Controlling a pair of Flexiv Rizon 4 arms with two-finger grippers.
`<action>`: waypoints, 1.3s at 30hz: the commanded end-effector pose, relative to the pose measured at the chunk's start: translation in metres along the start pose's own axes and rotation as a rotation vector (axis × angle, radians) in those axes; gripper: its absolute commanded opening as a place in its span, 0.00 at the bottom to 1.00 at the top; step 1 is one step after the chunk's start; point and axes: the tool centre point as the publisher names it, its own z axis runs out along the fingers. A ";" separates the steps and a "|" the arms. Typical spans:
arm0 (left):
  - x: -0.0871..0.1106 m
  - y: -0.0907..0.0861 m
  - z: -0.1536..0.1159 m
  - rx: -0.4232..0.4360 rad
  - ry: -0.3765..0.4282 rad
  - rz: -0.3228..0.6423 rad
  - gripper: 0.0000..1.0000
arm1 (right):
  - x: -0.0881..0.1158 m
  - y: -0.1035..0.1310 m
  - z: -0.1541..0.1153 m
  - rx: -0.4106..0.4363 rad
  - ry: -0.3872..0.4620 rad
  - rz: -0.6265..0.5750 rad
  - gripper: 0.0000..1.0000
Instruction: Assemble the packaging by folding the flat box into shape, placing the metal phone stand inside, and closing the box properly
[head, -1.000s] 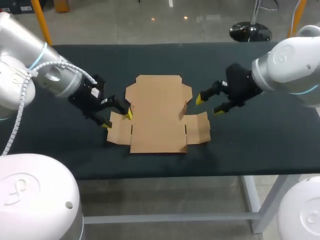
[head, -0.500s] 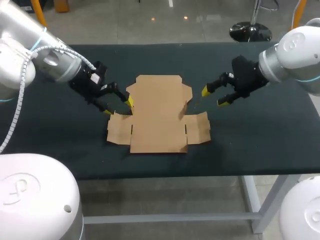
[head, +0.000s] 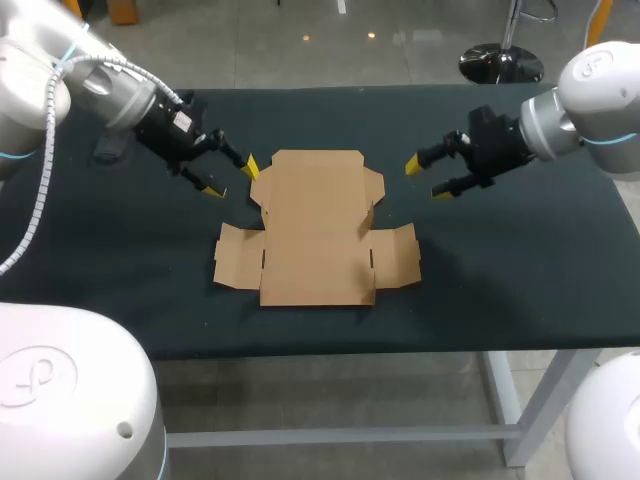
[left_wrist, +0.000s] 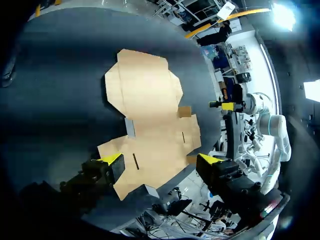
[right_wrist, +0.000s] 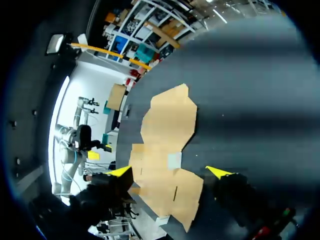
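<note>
Fingers (head: 250, 166) farther from flat cardboard box (head: 315, 240)

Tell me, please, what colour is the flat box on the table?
The flat box is plain brown cardboard, clearest in the head view.

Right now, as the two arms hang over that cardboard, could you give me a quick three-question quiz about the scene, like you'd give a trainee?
1. True or false: the cardboard box is already folded into shape.
2. Pick one. The left gripper and right gripper are: A) both shut on the box; B) both open, one at each side of the box, touching nothing; C) one open, one shut.
3. Fill in: the thing that must go inside the box, which lies on the table by the left arm, is the metal ____.

Key: 1 false, it lies flat on the table; 2 B; 3 phone stand.
</note>
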 end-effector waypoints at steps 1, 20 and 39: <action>-0.008 -0.016 -0.004 -0.114 0.009 0.004 1.00 | -0.008 0.019 0.013 0.070 0.199 0.023 1.00; -0.026 -0.042 -0.013 -0.080 0.019 -0.013 1.00 | -0.020 0.052 0.051 0.085 0.246 0.099 1.00; -0.038 -0.045 -0.010 -0.086 0.024 -0.039 1.00 | -0.028 0.061 0.075 0.063 0.147 0.091 0.87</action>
